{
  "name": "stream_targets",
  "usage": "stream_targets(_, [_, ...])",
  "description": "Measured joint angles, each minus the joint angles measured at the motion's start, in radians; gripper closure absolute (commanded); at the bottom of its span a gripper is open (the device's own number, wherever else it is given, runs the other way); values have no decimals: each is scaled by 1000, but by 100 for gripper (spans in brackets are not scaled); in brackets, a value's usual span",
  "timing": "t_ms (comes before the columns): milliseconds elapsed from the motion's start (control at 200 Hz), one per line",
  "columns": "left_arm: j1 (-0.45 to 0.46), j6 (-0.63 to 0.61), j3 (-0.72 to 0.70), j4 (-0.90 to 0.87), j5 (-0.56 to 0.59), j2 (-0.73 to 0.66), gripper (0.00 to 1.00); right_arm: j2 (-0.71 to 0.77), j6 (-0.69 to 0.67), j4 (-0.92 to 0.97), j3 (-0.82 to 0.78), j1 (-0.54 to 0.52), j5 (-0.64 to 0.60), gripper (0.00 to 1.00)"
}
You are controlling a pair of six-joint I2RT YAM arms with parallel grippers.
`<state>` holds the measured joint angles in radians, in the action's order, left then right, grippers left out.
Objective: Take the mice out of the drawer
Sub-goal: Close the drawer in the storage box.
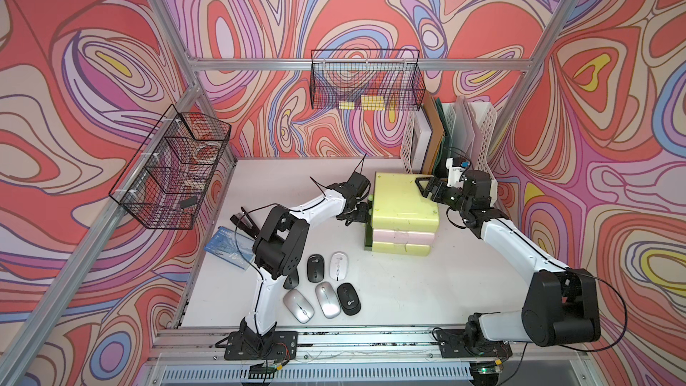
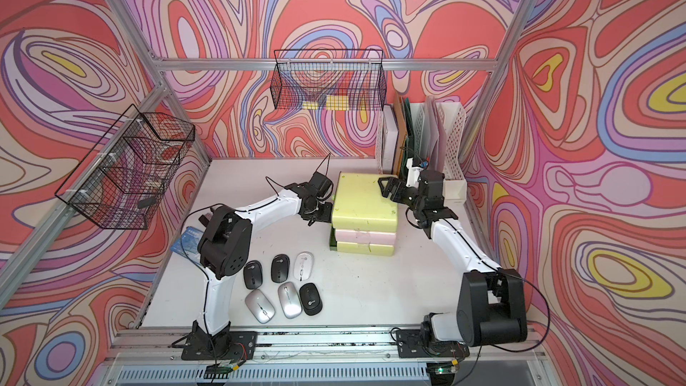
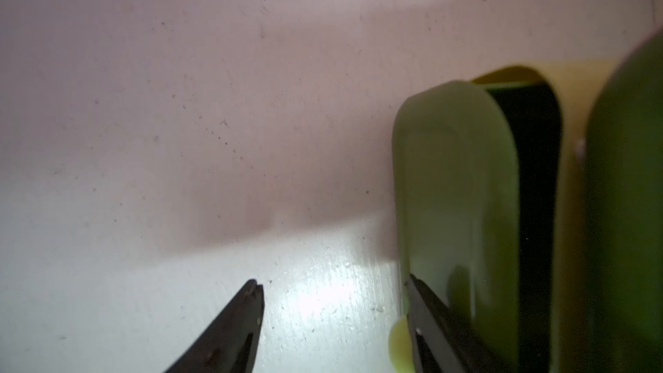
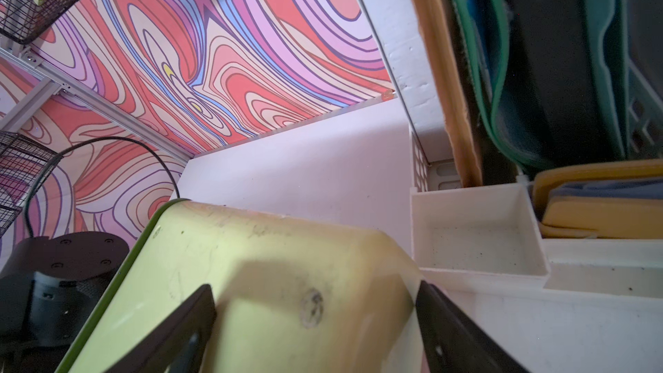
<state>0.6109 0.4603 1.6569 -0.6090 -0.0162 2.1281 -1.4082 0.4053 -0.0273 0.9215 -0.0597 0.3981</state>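
Note:
Several mice lie on the white table in front of the drawer unit [image 1: 404, 206]: black ones [image 1: 315, 268] [image 1: 349, 298], a white one [image 1: 338, 265] and silver ones [image 1: 299, 305] [image 1: 327, 299]. Another black mouse [image 2: 253, 274] is half hidden by my left arm in a top view. My left gripper [image 1: 358, 213] [image 3: 333, 283] stands open at the unit's left face. One of its fingers lies against a pale green drawer front [image 3: 455, 209], beside its small knob [image 3: 398, 342]. My right gripper [image 1: 427, 187] [image 4: 315, 299] is open over the unit's top [image 4: 269, 263].
A white file rack [image 1: 479, 131] with folders stands behind the unit, close to my right arm. Wire baskets hang on the back wall [image 1: 365, 81] and the left wall [image 1: 174, 168]. A blue booklet [image 1: 226, 248] and a black object [image 1: 245, 222] lie at the table's left.

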Motion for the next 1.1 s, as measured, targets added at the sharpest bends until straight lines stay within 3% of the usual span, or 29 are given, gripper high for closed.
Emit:
stream_targets(280, [12,23,-18,17,14,5,33,10,0,0,-5,1,-18,9])
stream_targets(716, [27,39,-92,-119,203,-8,30,21,6,0,-16,-1,-32,9])
stream_targets(891, [13,46,-206,-47,118,-75,28,11,8,-1,-8,-3,-31,9])
stream_targets(1097, [2,28,-199,-11,-40,-77,27,6,8,7,1,-3,-31,9])
